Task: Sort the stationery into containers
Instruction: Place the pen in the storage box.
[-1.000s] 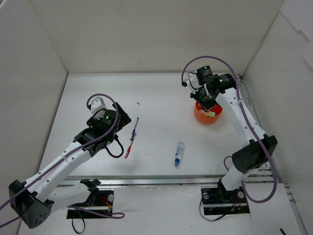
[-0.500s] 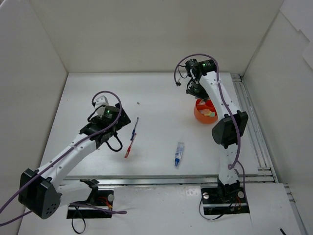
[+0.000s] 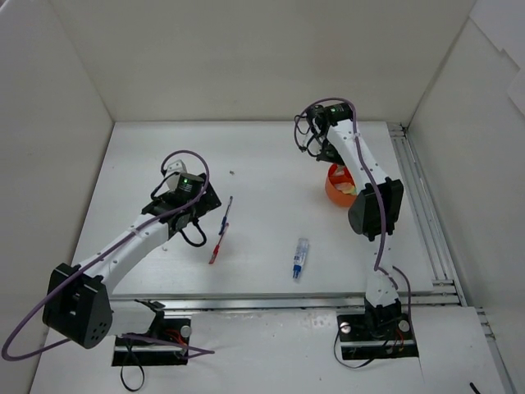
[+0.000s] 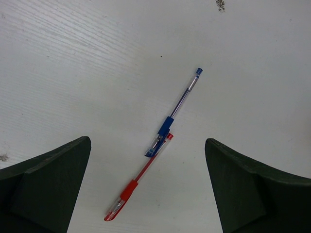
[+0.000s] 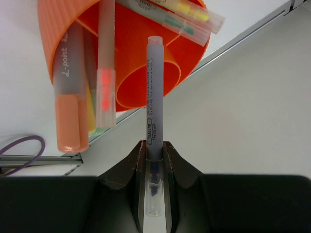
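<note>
- Since the earlier top view, the right claw has been carried from above the orange cup to the cup's far-left side, and its arm has been folded more upright. The left arm has been pushed a little forward.
- The right claw is closed narrowly on a grey pen, which is held near its capped end. The free end is pointed toward the cup.
- It is judged that the pen is being lined up for dropping in; this step is not yet done.
- In the right wrist view the pen's free end is seen in front of the cup's inner dividers. Whether it is already inside the rim cannot be told.
- An orange marker and other markers are seen standing in the cup, so part of the sorting is judged as done.
- The left claw is held wide and nothing is gripped. It hangs above a blue pen and a red pen, which lie end to end on the surface.
- A blue-capped clear pen lies apart, nearer the arm bases. These three are still to be sorted.
- The grip on the grey pen is shown only by the right wrist view; in the top view the cup is partly covered by the arm.
- The clear pen is shown only by the top view.
</note>
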`<state>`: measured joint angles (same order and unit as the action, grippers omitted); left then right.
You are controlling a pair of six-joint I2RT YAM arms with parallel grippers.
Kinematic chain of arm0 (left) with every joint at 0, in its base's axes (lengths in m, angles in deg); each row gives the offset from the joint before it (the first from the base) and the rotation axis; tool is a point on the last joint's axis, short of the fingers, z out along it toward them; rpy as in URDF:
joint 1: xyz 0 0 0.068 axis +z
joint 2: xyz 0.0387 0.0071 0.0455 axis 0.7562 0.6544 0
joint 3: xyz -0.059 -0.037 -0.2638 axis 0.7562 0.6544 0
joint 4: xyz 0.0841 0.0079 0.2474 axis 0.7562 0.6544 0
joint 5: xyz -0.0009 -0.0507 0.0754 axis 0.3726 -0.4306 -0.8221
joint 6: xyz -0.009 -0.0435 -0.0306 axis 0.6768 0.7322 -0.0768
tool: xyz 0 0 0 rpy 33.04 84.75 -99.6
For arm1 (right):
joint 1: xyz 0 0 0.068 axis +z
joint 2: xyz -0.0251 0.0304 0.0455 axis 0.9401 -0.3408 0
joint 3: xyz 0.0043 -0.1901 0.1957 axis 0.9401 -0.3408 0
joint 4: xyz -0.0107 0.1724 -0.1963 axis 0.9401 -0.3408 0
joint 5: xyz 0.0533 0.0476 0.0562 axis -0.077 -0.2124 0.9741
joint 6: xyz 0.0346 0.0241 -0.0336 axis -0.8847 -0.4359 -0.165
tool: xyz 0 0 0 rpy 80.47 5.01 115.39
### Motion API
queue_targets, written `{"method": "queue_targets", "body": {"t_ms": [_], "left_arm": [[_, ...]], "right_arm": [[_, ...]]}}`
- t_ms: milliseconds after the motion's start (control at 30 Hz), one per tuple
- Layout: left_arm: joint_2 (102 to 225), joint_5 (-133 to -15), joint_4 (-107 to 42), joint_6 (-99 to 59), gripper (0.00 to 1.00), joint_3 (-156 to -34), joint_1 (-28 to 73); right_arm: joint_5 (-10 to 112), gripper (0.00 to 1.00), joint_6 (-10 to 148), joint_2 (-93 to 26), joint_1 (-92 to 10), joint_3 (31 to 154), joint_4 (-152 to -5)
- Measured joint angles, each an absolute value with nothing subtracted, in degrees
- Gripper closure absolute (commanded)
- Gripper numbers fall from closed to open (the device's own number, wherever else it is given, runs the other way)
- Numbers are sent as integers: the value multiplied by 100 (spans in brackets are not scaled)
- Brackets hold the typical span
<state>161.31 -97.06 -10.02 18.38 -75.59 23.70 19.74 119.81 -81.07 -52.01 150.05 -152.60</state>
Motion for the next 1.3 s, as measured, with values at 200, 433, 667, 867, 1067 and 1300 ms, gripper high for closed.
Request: {"method": "queue_targets", "body": {"t_ms": [200,433,667,867,1067,1300], "left_arm": [[16131,-9673,-1031,1805,0,-7559,2444],[16208,-9660,-1061,1805,0,-7561,2525],[16372,-9551,-1112,1799,0,-7603,2575],[16383,-9536,-1118,1795,0,-7614,2591],[16381,-9509,-1120,1795,0,-7614,2591],[16304,-9380,-1118,1738,0,-7614,2591]], "right_arm": [[1821,100,12263,-8630,-5203,15234,-15255],[1810,100,12440,-8783,-5199,15234,-15210],[1813,60,12534,-8794,-5160,15234,-15214],[1760,52,12547,-8805,-5122,15234,-15225],[1625,44,12554,-8805,-5057,15234,-15227],[1587,2,12589,-8442,-4948,15068,-15231]]}}
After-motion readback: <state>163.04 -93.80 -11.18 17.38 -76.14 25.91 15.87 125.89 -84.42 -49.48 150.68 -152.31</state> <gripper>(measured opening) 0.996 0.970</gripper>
